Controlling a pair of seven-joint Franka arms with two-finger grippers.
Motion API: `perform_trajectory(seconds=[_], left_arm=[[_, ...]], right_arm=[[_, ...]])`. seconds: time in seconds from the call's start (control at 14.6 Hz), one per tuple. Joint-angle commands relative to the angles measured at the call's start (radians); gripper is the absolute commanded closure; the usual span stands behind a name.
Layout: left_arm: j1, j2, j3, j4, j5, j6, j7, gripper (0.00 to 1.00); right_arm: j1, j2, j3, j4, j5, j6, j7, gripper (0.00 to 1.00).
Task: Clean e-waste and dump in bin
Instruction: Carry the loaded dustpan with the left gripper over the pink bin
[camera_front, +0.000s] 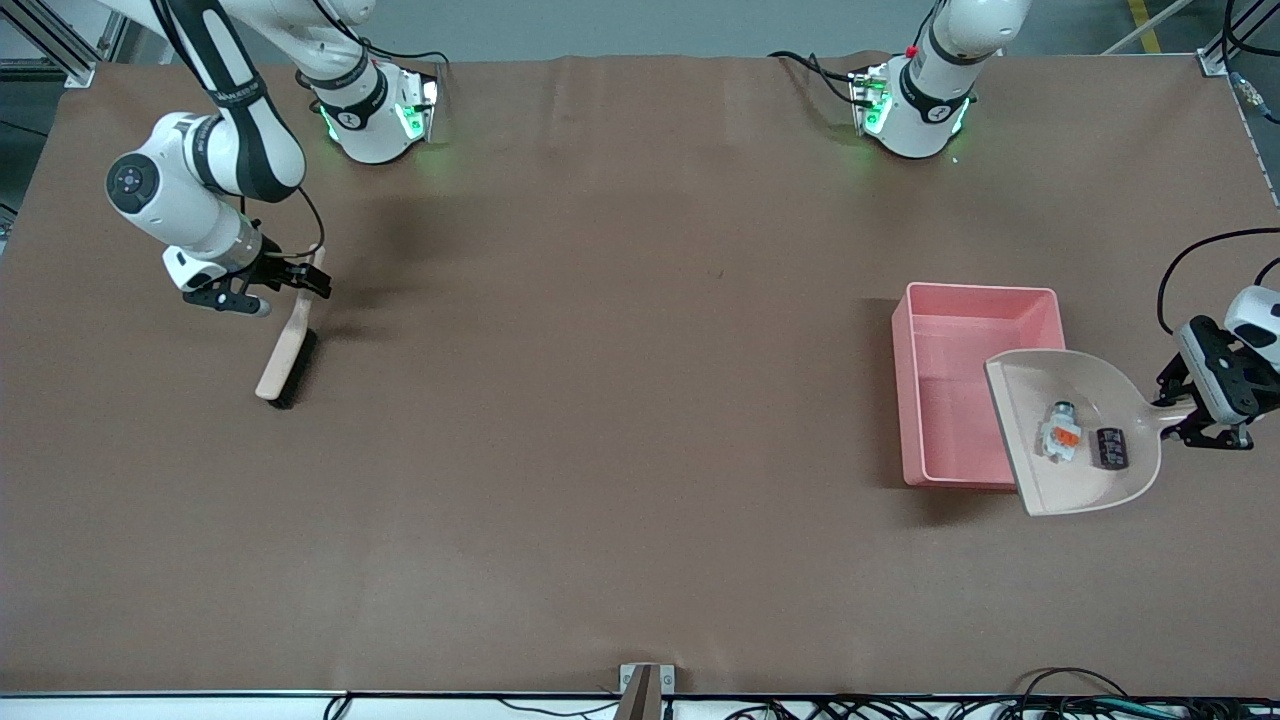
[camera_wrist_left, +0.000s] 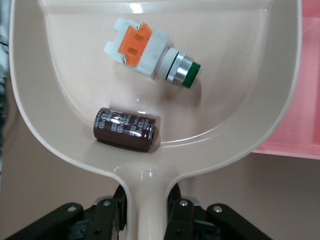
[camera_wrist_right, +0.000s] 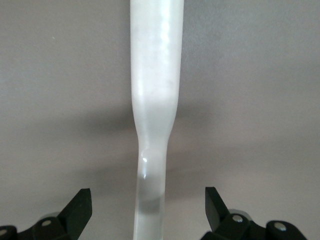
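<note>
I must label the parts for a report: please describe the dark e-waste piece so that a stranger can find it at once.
Find the pink bin toward the left arm's end of the table; the beige dustpan, held by the left gripper, overlaps it. In the pan, the dark cylinder lies nearest the handle, unlike the white, orange and green piece beside it.

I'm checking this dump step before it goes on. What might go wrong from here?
1. The dustpan, held by its handle in the left gripper, only partly overlaps the bin; tipped askew, the white-grey switch or the dark capacitor may land on the table.
2. Both pieces lie loose and look round, so they may roll early.
3. The right gripper stands open around the brush handle; lifting away may nudge the brush.
</note>
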Motion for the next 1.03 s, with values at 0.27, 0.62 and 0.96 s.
perform_trajectory(seconds=[0.27,0.62,0.96], left_arm=[[0.003,-0.068,-0.011,-0.006,0.169,-0.126,-0.084,1.00],[-0.011,-0.068,-0.063,-0.014,0.368,-0.221,-0.245,1.00],[-0.060,-0.077,-0.073,-0.014,0.469,-0.269,-0.282,1.00]], right_arm=[[-0.015,-0.030,-0.001,0.283,-0.004,-0.313,-0.010,0.00],[0.028,-0.032,0.005,0.686,-0.007,-0.771,-0.010,0.00],[0.056,0.006,0.005,1.021,-0.009,-0.893,-0.002,0.00]])
